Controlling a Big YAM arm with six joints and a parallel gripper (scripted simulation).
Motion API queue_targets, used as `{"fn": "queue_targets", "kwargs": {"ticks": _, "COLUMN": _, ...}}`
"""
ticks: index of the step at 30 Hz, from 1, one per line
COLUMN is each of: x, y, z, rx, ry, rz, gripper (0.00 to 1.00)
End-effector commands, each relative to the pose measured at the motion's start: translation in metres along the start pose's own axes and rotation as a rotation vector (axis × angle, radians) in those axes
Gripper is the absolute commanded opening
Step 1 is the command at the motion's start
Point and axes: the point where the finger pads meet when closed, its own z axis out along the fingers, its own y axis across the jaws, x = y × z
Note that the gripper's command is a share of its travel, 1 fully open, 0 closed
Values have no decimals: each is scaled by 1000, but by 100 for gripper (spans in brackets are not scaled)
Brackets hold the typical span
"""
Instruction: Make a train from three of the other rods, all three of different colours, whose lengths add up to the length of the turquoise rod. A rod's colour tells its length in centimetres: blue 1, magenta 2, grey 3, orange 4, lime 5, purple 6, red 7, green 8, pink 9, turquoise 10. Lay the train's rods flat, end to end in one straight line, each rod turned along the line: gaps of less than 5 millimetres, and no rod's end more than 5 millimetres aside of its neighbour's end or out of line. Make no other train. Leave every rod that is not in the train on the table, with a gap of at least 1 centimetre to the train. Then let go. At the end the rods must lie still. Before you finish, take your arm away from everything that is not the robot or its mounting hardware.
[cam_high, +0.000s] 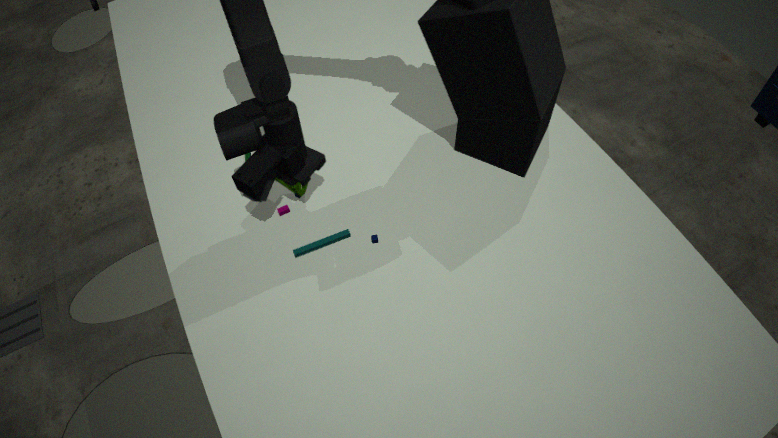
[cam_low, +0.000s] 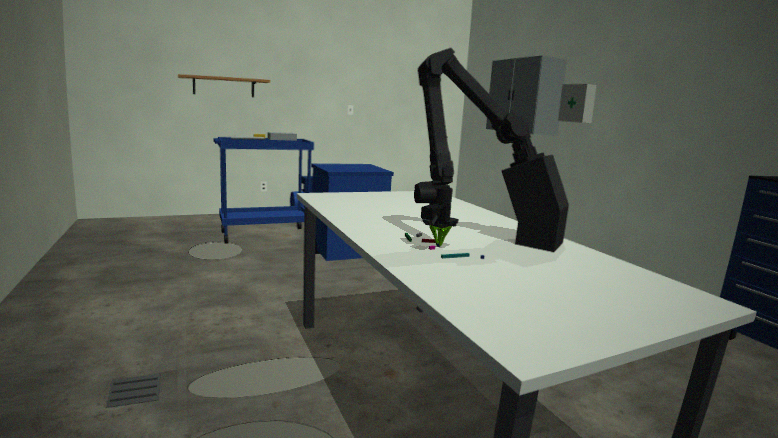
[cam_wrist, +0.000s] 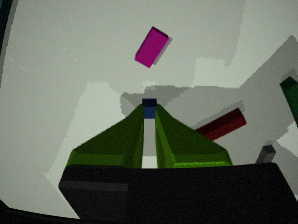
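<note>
top view: black jointed arm (cam_high: 260, 59) reaches down over the pale white surface (cam_high: 489, 326), its wrist hiding most of the lime-green gripper (cam_high: 296, 187), of which only a sliver of finger shows. just beside the wrist's shadow lies a short magenta rod (cam_high: 283, 210). further out lies the long turquoise rod (cam_high: 321, 242), slanted, and apart from its far end sits a tiny dark blue cube-like rod (cam_high: 374, 238). the arm's tall black base block (cam_high: 495, 81) stands on the surface well apart from the rods.

exterior view: the gripper (cam_low: 438, 235) points straight down, tips at or just above the surface; which one cannot be told. around it lie a dark red rod (cam_low: 428, 240), a green rod (cam_low: 407, 237) and a very small grey piece (cam_low: 418, 235), with the magenta rod (cam_low: 432, 247) just in front. the turquoise rod (cam_low: 455, 255) and the blue rod (cam_low: 482, 256) lie nearer the camera. a blue metal cart (cam_low: 223, 174) stands by the back wall.

wrist view: the gripper (cam_wrist: 150, 111) is nearly closed, its two green fingers pinching a second small blue rod (cam_wrist: 149, 108) at the tips. the magenta rod (cam_wrist: 152, 47) lies beyond the tips, apart from them. the dark red rod (cam_wrist: 221, 125) lies off to one side, with the grey rod (cam_wrist: 266, 153) and an edge of the green rod (cam_wrist: 290, 96) near the frame border. a strip of the turquoise rod (cam_wrist: 7, 3) shows at the other border.
</note>
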Motion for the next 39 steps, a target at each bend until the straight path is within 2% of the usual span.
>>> {"fn": "queue_targets", "kwargs": {"ticks": 1, "x": -2, "y": -4, "z": 4, "rx": 4, "ry": -9, "rz": 7, "gripper": 4}}
{"fn": "queue_targets", "kwargs": {"ticks": 18, "x": -2, "y": -4, "z": 4, "rx": 5, "ry": -10, "rz": 7, "gripper": 4}}
{"fn": "queue_targets", "kwargs": {"ticks": 20, "x": -8, "y": -8, "z": -7, "rx": 13, "ry": -25, "rz": 12, "gripper": 4}}
{"fn": "queue_targets", "kwargs": {"ticks": 25, "x": -8, "y": -1, "z": -31, "rx": 8, "ry": -20, "rz": 0, "gripper": 4}}
{"fn": "queue_targets", "kwargs": {"ticks": 31, "x": -7, "y": 0, "z": -75, "rx": 8, "ry": -21, "rz": 1, "gripper": 4}}
{"fn": "queue_targets", "kwargs": {"ticks": 33, "x": -7, "y": 0, "z": -75, "rx": 8, "ry": -21, "rz": 1, "gripper": 4}}
{"fn": "queue_targets", "kwargs": {"ticks": 34, "x": -14, "y": -5, "z": -83, "rx": 15, "ry": -32, "rz": 6, "gripper": 4}}
{"fn": "queue_targets", "kwargs": {"ticks": 39, "x": -7, "y": 0, "z": -105, "rx": 8, "ry": -22, "rz": 1, "gripper": 4}}
